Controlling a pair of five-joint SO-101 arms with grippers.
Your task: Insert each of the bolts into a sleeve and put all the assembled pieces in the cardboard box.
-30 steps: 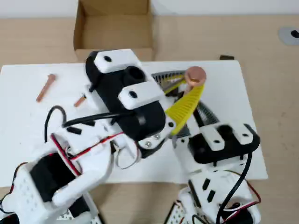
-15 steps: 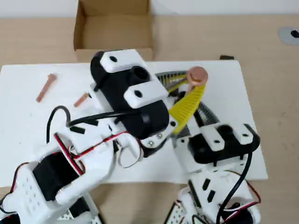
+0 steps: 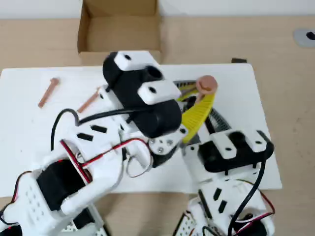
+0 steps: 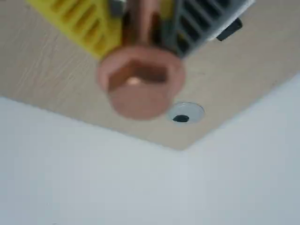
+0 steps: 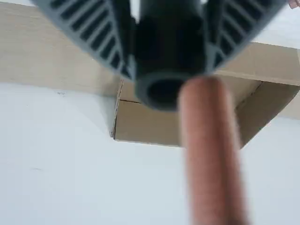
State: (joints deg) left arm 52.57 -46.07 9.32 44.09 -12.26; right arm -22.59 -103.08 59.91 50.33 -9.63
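Left gripper (image 4: 143,23) has one yellow finger and one gray finger, and they are closed tight on a copper bolt (image 4: 140,84). The fat head of the bolt sticks out past the fingers. In the high view this bolt (image 3: 205,84) is up in the air over the white sheet (image 3: 29,123), near the far edge of the sheet and toward its right side.

The right gripper (image 5: 171,28) has two gray fingers. They squeeze a black sleeve (image 5: 164,89) between them, and the open end of the sleeve pokes out. The thin end of the held bolt (image 5: 211,150) is right next to that open end, a little to one side of the hole. I cannot tell if the two are touching.

A second bolt (image 3: 48,92) lies flat on the white sheet close to its left edge. A third bolt (image 3: 89,101) lies flat too, nearer the middle, just beside the left arm. The two are well apart from each other.

The cardboard box (image 3: 83,29) sits on the wooden surface (image 3: 285,98) and touches the far edge of the white sheet, left of the middle. Its top is open. A round gray disc (image 3: 306,36) with a dark hole sits on the surface near the far right corner.
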